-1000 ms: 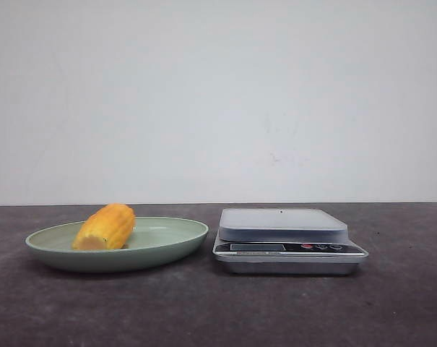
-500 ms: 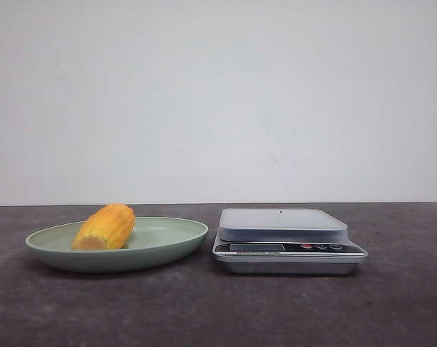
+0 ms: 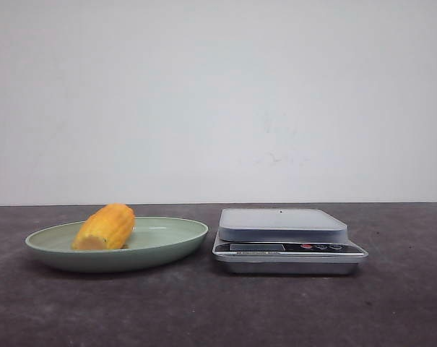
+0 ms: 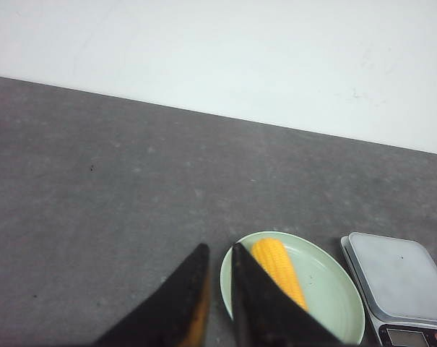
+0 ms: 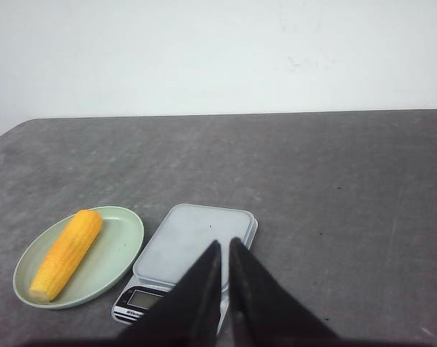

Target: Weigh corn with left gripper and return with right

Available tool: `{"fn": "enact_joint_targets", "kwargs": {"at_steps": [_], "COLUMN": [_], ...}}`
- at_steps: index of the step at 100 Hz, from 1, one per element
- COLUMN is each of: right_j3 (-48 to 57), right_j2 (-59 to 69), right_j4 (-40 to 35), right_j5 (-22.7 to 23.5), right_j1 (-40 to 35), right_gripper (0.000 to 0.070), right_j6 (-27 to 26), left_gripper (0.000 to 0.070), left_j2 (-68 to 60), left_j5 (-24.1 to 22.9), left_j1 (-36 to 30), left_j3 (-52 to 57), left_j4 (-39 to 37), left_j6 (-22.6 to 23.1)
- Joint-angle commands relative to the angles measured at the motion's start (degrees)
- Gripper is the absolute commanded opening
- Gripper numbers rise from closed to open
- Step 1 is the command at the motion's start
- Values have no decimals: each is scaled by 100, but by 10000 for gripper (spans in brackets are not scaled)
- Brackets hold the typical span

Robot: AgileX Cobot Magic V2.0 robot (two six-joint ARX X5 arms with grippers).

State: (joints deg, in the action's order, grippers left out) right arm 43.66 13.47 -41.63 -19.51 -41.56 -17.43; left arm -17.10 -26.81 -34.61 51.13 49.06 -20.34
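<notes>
While the corn (image 3: 105, 227) waits on its plate (image 3: 171, 244), our hands hang nearly closed, empty.
Ahead of our left hand (image 4: 217, 254), it could roll if pinched off-centre.

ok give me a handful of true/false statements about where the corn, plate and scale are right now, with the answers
1. The corn lies on the green plate. True.
2. The scale has the corn on its platform. False: the platform is bare, and the corn is on the plate.
3. In the front view the plate sits to the left of the scale. True.
4. The left gripper is clamped on the corn. False: its fingers are nearly together with nothing between them, away from the corn.
5. The right gripper holds nothing. True.
6. The plate is stacked on top of the scale. False: both rest side by side on the dark table.
</notes>
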Motion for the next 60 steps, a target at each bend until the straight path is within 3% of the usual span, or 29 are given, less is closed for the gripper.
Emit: {"fn": "enact_joint_targets", "kwargs": {"at_steps": [1,18,30,47,60], "right_j3": [46,46,46,46,46], "right_j2": [0,0,0,0,0], "right_j4": [55,52,52,55,52], "right_j5": [0,0,0,-2,0], "right_j1": [-35,-35,-35,-35,-35], "right_gripper": [10,10,10,10,10], "right_j6": [-11,-11,-11,-11,-11], "left_gripper": [28,28,28,28,28], "left_j2": [11,199,509,1248,1622], "left_j5": [4,-24,70,1075,1591], "left_j1": [-28,326,1064,2179,2710], "left_j3": [55,-111,-629,-1895,-2817], "left_j4": [-50,-260,-1102,-2291,-2833], "left_j6": [66,293,452,686,767]}}
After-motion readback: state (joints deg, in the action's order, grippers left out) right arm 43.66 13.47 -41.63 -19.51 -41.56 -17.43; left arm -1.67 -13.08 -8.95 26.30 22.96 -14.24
